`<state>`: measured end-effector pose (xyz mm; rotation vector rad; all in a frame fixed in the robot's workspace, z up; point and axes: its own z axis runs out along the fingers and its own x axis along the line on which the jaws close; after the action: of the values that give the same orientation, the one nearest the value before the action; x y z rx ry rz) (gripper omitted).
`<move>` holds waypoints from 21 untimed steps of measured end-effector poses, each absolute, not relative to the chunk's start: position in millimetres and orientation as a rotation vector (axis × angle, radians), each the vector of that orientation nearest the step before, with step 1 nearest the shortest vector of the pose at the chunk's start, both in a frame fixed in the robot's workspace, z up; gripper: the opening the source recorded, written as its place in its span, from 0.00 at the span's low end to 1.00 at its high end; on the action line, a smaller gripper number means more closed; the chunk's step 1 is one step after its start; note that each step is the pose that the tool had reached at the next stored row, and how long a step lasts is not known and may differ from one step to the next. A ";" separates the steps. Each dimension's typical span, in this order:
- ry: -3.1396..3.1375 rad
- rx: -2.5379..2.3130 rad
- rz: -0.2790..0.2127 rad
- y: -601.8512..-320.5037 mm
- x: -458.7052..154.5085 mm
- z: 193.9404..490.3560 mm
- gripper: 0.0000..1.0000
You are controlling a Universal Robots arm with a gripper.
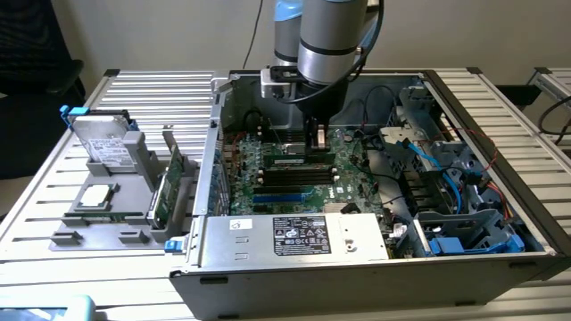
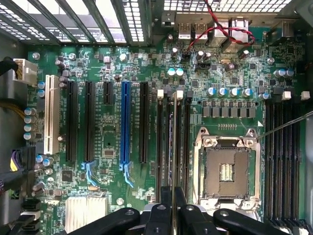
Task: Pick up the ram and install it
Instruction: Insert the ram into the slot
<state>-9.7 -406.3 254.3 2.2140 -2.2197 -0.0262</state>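
In the exterior view, an open computer case point(image 1: 267, 281) lies on its side on a slatted metal table point(image 1: 160, 87). The robot arm reaches straight down into it. The claw point(image 1: 317, 148) sits low over the motherboard, at the ram point(image 1: 295, 159). The ram stands on its long edge, its long axis running from the exterior view's left to its right. It is parallel to the black memory slots point(image 1: 295, 177) just beside it. Whether it is fully seated cannot be told. The silver power supply point(image 1: 295, 235) is the next block on the near side of the slots, and cables crowd the case toward the exterior view's right. Outside the case, toward the exterior view's left, a grey fixture point(image 1: 98, 237) holds a hard drive point(image 1: 100, 137) and an upright expansion card point(image 1: 170, 180).

In the wrist view, the claw point(image 2: 173, 215) is clamped on the ram point(image 2: 174, 147), with a black finger point(image 2: 159, 218) pressed on each flat face. The ram is seen edge-on as a thin line. It runs away from the claw along the bank of memory slots point(image 2: 160, 147), aligned with them and lying between two of them. The empty CPU socket point(image 2: 226, 171) lies close on one side of this bank. On the other side, the long expansion slots, one of them blue point(image 2: 125, 122), run parallel. A second bank of memory slots point(image 2: 281, 156) lies beyond the socket.
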 end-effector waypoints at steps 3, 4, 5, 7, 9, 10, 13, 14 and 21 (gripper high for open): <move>-2.219 2.213 -0.026 -406.6 -9.8 253.0 0.14; -2.219 2.213 -0.026 -406.8 -9.8 252.7 0.14; -2.219 2.213 -0.026 -407.0 -9.7 252.4 0.14; -2.218 2.212 -0.025 -407.1 -9.7 251.8 0.14; -2.217 2.211 -0.023 -407.5 -9.7 251.4 0.14; -2.216 2.210 -0.022 -407.6 -9.7 251.1 0.14; -2.214 2.208 -0.019 -407.9 -9.7 250.2 0.14; -2.214 2.208 -0.018 -407.9 -9.7 249.6 0.14; -2.214 2.208 -0.018 -408.1 -9.3 246.8 0.14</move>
<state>-9.3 -408.1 246.8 2.2078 -2.2137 -0.0180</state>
